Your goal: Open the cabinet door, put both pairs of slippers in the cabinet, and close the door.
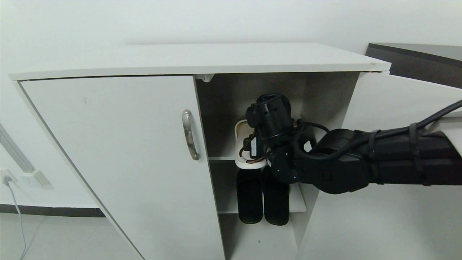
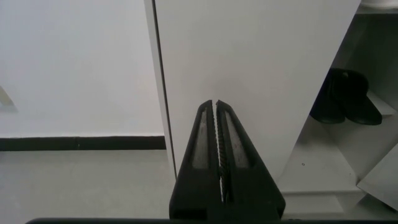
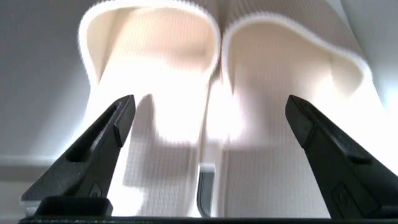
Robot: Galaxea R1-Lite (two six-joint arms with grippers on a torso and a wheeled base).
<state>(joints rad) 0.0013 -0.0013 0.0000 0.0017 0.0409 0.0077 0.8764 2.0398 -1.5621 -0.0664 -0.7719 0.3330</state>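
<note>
The white cabinet (image 1: 202, 57) has its right door (image 1: 397, 108) swung open and its left door (image 1: 119, 151) shut. A pair of black slippers (image 1: 262, 196) lies on the lower shelf, also visible as black slippers (image 2: 345, 99) in the left wrist view. A pair of white slippers (image 3: 217, 99) lies side by side on the upper shelf; their edge (image 1: 239, 144) shows beside my right arm. My right gripper (image 3: 211, 124) is inside the cabinet, open, its fingers spread around the white slippers without gripping them. My left gripper (image 2: 217, 149) is shut and empty, facing the closed left door.
The left door carries a metal handle (image 1: 189, 134). A wall socket with a cable (image 1: 7, 180) sits low on the left wall. A dark counter (image 1: 415, 59) stands behind the open door. Bare floor lies below the cabinet.
</note>
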